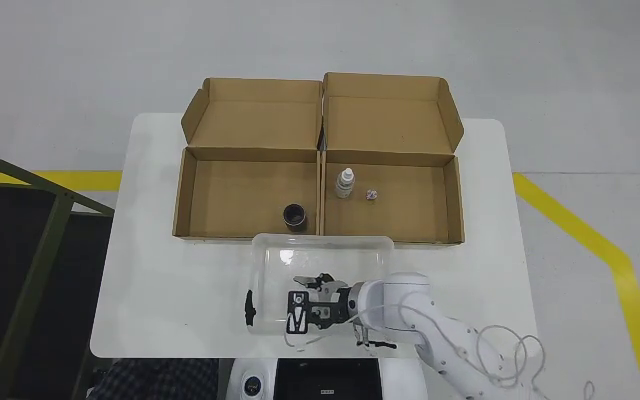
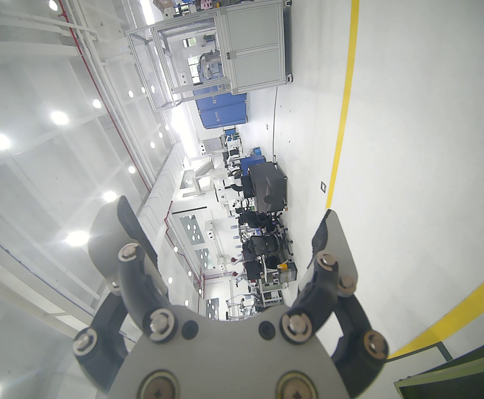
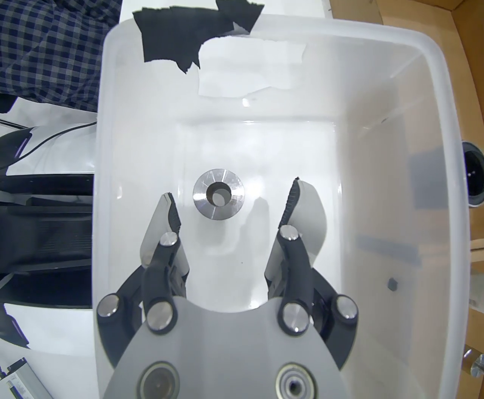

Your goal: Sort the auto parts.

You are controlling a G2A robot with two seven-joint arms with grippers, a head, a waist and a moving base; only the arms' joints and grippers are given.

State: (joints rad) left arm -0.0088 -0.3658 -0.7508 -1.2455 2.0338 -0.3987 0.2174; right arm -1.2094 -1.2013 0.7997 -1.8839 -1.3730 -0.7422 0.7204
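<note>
White table (image 1: pixel 160 250) is seen under a clear bin (image 1: pixel 330 238) at its near edge, and a ring (image 3: pixel 218 196) of bright metal is found on the bin's floor. The ring is laid flat, with its bore turned straight up and its bevelled face uppermost, so that its axis stands upright.

The right gripper (image 3: pixel 232 192) is held inside the bin with its fingers spread wide and nothing gripped. The ring is seen between the two fingertips, nearer one of them; no contact can be made out. The right arm (image 1: pixel 430 320) is brought in from the table's near right corner, and its wrist is bent so that the gripper is aimed across the bin. Black tape (image 3: pixel 181 30) is stuck on the bin's end wall.

Beyond the bin, two open boxes are set side by side, touching. A dark cylinder (image 1: pixel 294 215) is stood in the left box (image 1: pixel 183 195), near its front wall. A white bottle (image 1: pixel 345 182) is stood upright in the right box (image 1: pixel 455 200), with a small part (image 1: pixel 371 195) just beside it.

The left gripper (image 2: pixel 226 209) is held wide apart and empty, aimed off into a factory hall.
</note>
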